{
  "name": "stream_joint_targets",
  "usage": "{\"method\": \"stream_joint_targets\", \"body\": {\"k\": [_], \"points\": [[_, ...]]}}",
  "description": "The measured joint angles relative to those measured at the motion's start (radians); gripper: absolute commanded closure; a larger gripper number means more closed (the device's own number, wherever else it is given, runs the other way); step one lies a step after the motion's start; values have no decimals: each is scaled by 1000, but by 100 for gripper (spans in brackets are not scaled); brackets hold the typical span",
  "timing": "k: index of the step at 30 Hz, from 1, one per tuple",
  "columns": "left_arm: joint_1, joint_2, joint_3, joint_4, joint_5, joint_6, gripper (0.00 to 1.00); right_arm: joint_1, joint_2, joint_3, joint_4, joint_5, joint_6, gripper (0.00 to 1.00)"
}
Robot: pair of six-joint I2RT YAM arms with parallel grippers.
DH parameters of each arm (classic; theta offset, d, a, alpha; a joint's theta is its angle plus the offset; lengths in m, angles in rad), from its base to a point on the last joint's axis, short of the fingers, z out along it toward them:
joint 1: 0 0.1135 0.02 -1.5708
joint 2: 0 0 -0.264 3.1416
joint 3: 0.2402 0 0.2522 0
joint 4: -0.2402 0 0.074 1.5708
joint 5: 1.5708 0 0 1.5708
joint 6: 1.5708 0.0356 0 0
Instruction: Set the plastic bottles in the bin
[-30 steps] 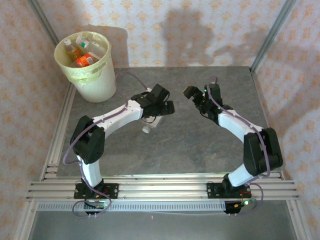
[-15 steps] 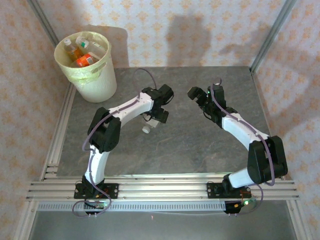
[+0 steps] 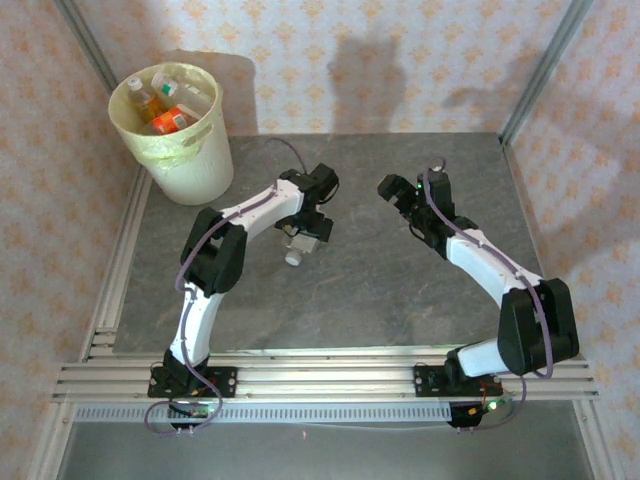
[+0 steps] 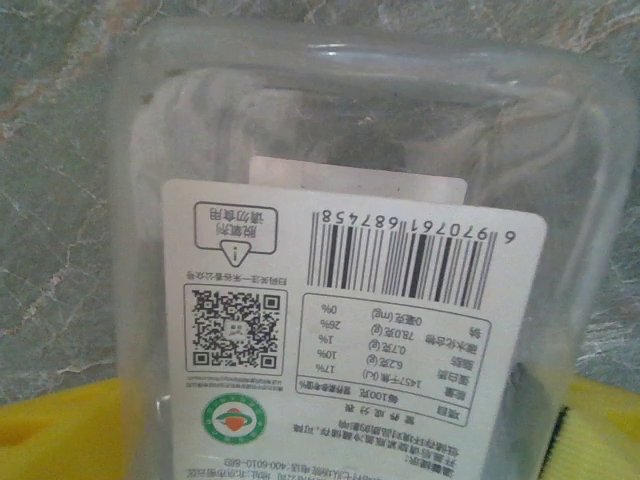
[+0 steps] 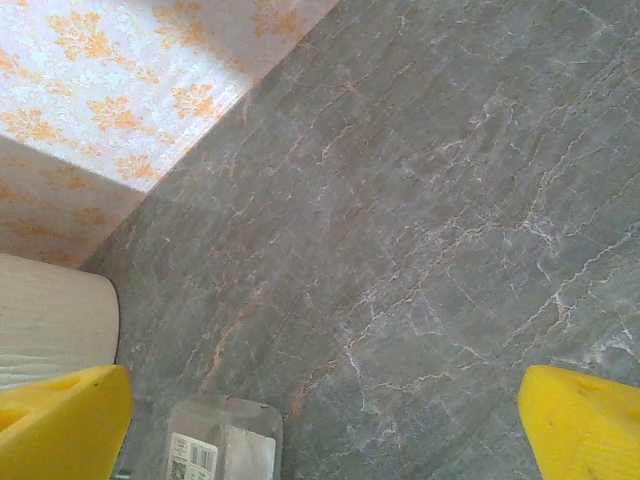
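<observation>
from above, the bin stands at the far left corner of the grey table, and several plastic bottles with orange and white labels lie inside it. the left arm rises from its base, folds at the elbow and sends its white forearm out to the right, wrist bent so that the left gripper points down onto a clear container lying near the middle of the table, white cap toward the near edge. the right arm bends at an elbow near the right edge and stretches up and left, its right gripper hanging above bare table, well apart from the container. in the left wrist view the container lies right under the camera, its white label with barcode and qr code facing up, between the yellow fingertips at the lower corners; i cannot tell whether they clamp it or merely flank it. in the right wrist view the yellow pads stand wide apart, released, with mostly stone between them; the container lies in the gap by the left pad and the bin's ribbed wall is at the left edge.
</observation>
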Motion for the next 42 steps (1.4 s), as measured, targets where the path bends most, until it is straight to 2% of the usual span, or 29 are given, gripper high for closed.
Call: {"method": "stream_joint_targets", "body": {"k": [3,9,16,20,23,31,36,42], "points": [[0,-1,0,6,-1,-4,26,0,0,0,0,3,-1,1],[0,-52,-17,18,-15,-9,26,0,-7,0,0,21,-16,1],[32,-245,3,30,-24,-21,24,0,-39,0,-1,40,-41,1],[98,-340,115,34,-68,-31,23,0,-54,-6,-1,51,-53,1],[148,-387,197,43,-155,-40,23,0,-63,-12,-1,58,-64,1],[284,-411,335,110,-354,-70,23,0,-87,-16,-12,76,-86,1],[396,-384,424,162,-389,-123,23,0,-105,-40,-14,79,-86,1],[494,-277,557,196,-393,-224,23,0,-133,-73,-20,96,-88,1]]}}
